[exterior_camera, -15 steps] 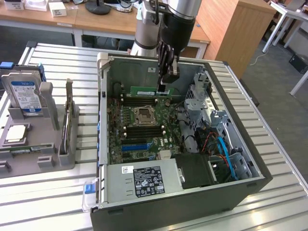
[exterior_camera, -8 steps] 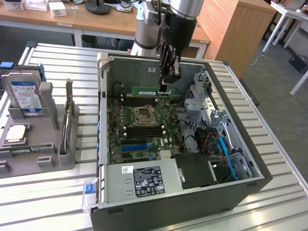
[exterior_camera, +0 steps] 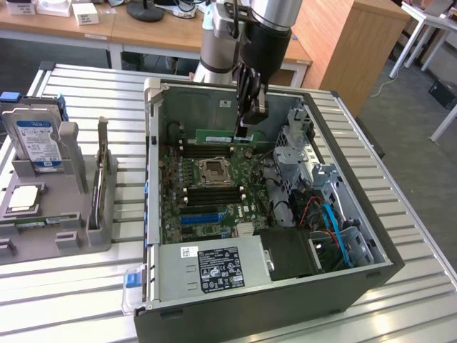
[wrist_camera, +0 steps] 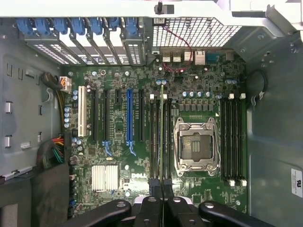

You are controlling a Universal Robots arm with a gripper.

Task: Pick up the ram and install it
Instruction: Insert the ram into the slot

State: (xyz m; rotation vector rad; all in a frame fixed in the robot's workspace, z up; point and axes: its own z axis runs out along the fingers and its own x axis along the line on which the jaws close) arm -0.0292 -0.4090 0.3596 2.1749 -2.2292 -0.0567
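Fingers are pinched narrow on the ram, held over the motherboard slots, upper middle of the exterior view; probably light, stiff, fragile, best gripped by the flat faces.

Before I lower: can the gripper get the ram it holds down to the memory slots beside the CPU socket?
Probably yes. The gripper, jaws shut on the ram, hangs over the memory slots in the open case; nothing lies between, and the cables sit off to the exterior view's right.
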